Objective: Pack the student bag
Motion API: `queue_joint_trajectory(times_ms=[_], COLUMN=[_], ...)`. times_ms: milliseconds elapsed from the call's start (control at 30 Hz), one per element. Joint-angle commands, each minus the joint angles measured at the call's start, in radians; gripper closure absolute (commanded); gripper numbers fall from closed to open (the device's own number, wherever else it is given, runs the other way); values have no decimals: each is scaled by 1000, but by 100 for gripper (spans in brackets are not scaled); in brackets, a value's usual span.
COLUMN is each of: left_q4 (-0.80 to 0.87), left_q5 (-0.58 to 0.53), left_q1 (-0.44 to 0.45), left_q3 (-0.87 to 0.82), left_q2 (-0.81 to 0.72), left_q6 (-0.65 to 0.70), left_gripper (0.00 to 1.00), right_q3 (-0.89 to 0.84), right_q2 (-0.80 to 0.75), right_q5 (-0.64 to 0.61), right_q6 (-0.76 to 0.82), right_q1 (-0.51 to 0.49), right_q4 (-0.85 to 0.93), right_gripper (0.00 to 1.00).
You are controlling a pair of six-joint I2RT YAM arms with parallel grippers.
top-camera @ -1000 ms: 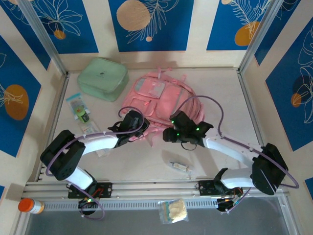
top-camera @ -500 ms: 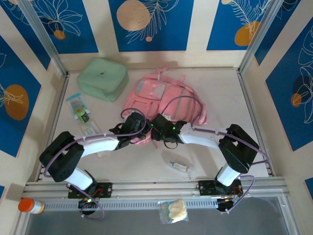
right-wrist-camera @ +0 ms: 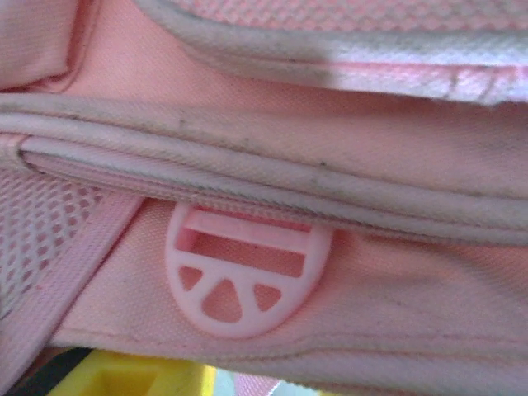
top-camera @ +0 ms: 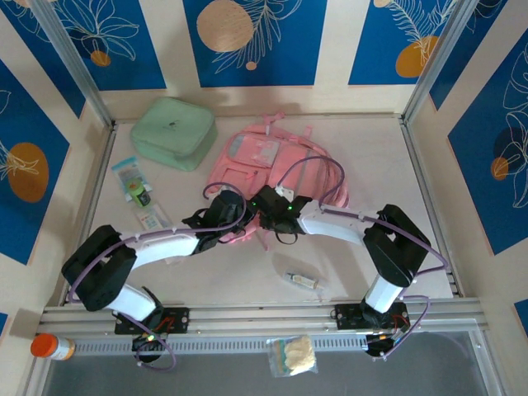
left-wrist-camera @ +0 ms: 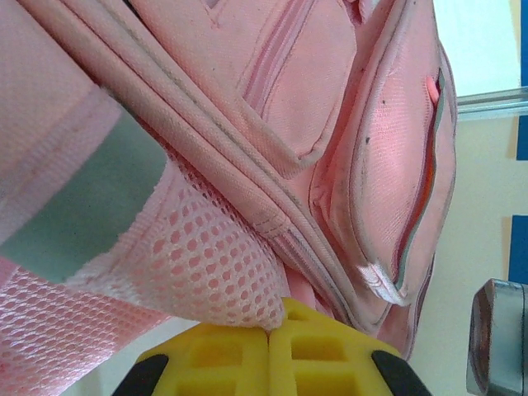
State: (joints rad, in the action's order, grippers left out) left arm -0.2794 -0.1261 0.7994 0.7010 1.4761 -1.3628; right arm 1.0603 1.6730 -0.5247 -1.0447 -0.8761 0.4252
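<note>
The left hand [left-wrist-camera: 268,342] is closed, its yellow fingers pressed together on a corner of pink mesh [left-wrist-camera: 206,256] on the bag [top-camera: 264,161], which is drawn to a point at the tips. In the top view it sits at the bag's near edge, left of centre. The right hand [top-camera: 261,221] is just beside it, low against the same near edge. Its wrist view gives one yellow finger [right-wrist-camera: 124,378] under the fabric, close below a pink buckle [right-wrist-camera: 243,285]; how wide it stands, I cannot tell. The bag lies flat, pockets up, mid-counter [top-camera: 379,165] toward the far side. A green case [top-camera: 173,132] lies to its far left, a packet [top-camera: 132,177] at the left, and a small tube [top-camera: 304,280] near the arms.
</note>
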Motion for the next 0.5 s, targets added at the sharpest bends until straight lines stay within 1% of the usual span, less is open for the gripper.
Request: queue_joint_trajectory(times_ms=[0,67,133,200,233,300,367,400,467], left_q4=[-11,9,-6,-10,-7,-11,-21,-23,-19], left_q5=[-35,-39,-38,-40,-40,-38,-34,-31,-32], left_q1=[11,11,12,11,11,11,11,11,11], left_q3=[25,30,22,24,28,32,32,34,37], left_q2=[-56,-59,-60,-62,-60,-53,-46,-44,-46], left_q6=[57,60,56,64,68,64,58,61,63], left_gripper=[100,100,100,100,100,100,100,100,100], right_q3=[-18,-58,-79,-104,-117,-129,-128,-126,-136], right_q2=[-64,-109,-146,-174,-182,-185,-180,-178,-175], right_q5=[-91,-90,-110,-62,-33,19,61,67,69], right_q6=[-25,19,40,114,171,242,289,305,346], right_q1=[27,30,31,38,33,25,25,25,20], right_q4=[110,99,125,78,19,-37,-52,-54,-75], right_gripper=[69,73,73,75,76,76,75,74,70])
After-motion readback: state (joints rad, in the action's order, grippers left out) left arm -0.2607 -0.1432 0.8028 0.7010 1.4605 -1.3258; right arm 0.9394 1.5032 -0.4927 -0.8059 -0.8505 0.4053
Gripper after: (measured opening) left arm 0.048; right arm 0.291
